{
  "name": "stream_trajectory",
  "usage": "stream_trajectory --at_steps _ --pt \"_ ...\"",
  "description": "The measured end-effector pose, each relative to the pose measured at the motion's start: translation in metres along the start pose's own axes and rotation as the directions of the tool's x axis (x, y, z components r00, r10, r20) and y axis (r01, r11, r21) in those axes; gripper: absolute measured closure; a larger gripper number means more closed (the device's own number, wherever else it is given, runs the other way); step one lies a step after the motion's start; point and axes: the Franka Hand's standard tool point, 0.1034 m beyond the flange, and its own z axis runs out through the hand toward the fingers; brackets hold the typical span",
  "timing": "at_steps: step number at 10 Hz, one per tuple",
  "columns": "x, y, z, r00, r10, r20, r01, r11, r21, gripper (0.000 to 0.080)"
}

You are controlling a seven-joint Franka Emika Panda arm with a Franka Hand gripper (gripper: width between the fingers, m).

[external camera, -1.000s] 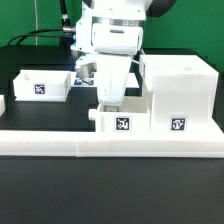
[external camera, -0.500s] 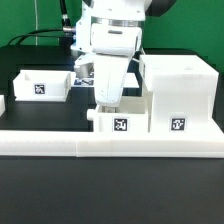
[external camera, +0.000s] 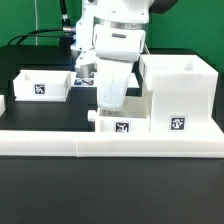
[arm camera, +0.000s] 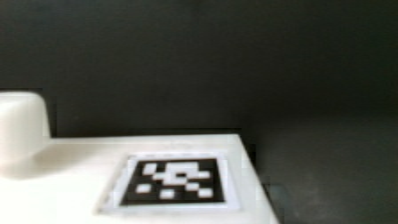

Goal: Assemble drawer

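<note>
The tall white drawer casing (external camera: 178, 92) stands on the exterior view's right, with a tag on its front. A small tray (external camera: 122, 127) with a tag and a round knob (external camera: 92, 117) sits just left of the casing, against the long low wall. My gripper (external camera: 107, 107) reaches down into this tray from above. Its fingertips are hidden behind the tray's wall, and it appears shut on that wall. The wrist view shows the tray's tagged face (arm camera: 178, 182) and the knob (arm camera: 18, 140), but no fingers. A second tray (external camera: 45, 84) lies at the back left.
The long low white L-shaped wall (external camera: 110, 145) runs across the front. A small white part (external camera: 2, 103) shows at the left edge. Black cables hang behind the arm. The table is black.
My gripper has shifted slightly to the exterior view's right and downward. The small tray has moved with it, and now sits a little lower against the wall.
</note>
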Motion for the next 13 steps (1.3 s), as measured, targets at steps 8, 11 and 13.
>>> stream_trajectory --at_steps 8,11,13 --pt "0.0016 -0.0006 0.0008 1.000 0.014 -0.005 -0.015 1.000 -0.012 0.0757" --pt "0.0014 -0.0005 0.0016 1.000 0.023 -0.015 -0.023 0.999 -0.039 0.0757" --pt "0.0023 -0.0007 0.0015 1.000 0.008 -0.008 -0.008 0.999 -0.041 0.0757"
